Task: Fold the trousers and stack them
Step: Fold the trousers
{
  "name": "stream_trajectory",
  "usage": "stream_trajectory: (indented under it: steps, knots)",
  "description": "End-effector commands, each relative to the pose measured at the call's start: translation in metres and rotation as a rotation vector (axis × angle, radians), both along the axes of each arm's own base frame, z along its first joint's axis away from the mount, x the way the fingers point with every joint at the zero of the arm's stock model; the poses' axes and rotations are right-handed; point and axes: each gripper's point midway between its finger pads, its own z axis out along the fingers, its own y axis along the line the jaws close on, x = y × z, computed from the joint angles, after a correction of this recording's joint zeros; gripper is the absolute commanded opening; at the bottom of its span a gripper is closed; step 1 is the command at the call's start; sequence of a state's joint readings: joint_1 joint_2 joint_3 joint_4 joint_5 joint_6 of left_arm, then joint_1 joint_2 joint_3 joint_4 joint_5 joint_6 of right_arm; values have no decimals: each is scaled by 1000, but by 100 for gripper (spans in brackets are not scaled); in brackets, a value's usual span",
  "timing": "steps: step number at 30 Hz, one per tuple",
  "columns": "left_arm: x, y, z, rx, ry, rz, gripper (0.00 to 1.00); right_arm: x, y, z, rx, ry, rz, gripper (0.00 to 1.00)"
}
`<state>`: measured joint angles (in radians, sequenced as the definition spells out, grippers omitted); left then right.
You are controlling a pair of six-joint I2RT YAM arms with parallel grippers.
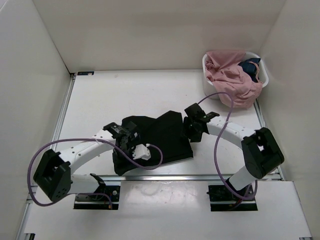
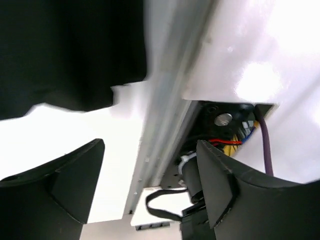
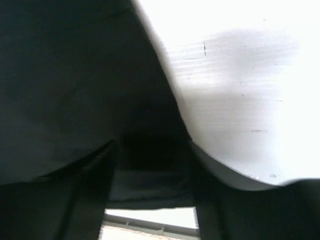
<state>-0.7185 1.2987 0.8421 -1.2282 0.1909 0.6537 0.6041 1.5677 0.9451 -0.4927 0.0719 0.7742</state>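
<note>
Left wrist: left fingers spread, trousers beyond them; right fingers at trousers, grip unclear.

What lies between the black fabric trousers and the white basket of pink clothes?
The right arm and its looping purple cable, over otherwise bare white table; the top view shows this.

Basket: one, white.
Pink garment: one, in the basket.
Dark blue cloth: one, in the basket.
Trousers: one black pair, well apart from the basket.
Pincers: two, the left pincer and the right pincer.
Counter: one.
</note>
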Motion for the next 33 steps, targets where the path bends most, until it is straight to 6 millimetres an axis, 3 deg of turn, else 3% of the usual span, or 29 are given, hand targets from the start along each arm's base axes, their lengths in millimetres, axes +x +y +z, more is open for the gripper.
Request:
stream_trajectory:
  steps: [1, 2, 4, 5, 10, 11, 15, 16, 19, 21, 24, 26, 29, 33]
  knots:
    - [48, -23, 38, -162, -170, 59, 87, 12, 0, 40, 22, -109, 11, 66]
    - [57, -28, 45, -204, -186, 97, 87, 11, 1, 40, 25, -107, 25, 73]
    - [73, -34, 48, -244, -205, 226, 92, 9, 5, 39, 54, -105, 79, 80]
    - [88, -36, 42, -250, -215, 285, 93, 6, 7, 36, 62, -86, 101, 81]
    - [93, -21, -13, -81, -165, 466, 91, -15, 7, -3, 48, 49, 162, 85]
    - [93, -13, -25, -40, -160, 476, 91, -18, 10, -7, 70, 55, 171, 84]
    - [116, -13, -40, -33, -237, 509, 90, -27, 15, -29, 114, 98, 142, 74]
    - [118, -14, -43, -33, -237, 509, 90, -28, 17, -30, 129, 101, 136, 65]
    - [138, -15, -45, -31, -259, 532, 90, -33, 24, -37, 195, 114, 94, 51]
    - [154, -16, -41, -47, -281, 558, 90, -35, 30, -41, 235, 132, 59, 47]
    - [179, -12, -38, -54, -314, 587, 89, -31, 32, -45, 244, 138, 13, 38]
    - [191, -7, -37, -46, -329, 596, 89, -16, 39, -42, 249, 116, -16, 35]
    - [216, 0, -27, -65, -367, 630, 89, 2, 53, -34, 289, 96, -55, 35]
    - [230, 5, -20, -83, -385, 643, 89, 16, 54, -29, 258, 74, -84, 34]
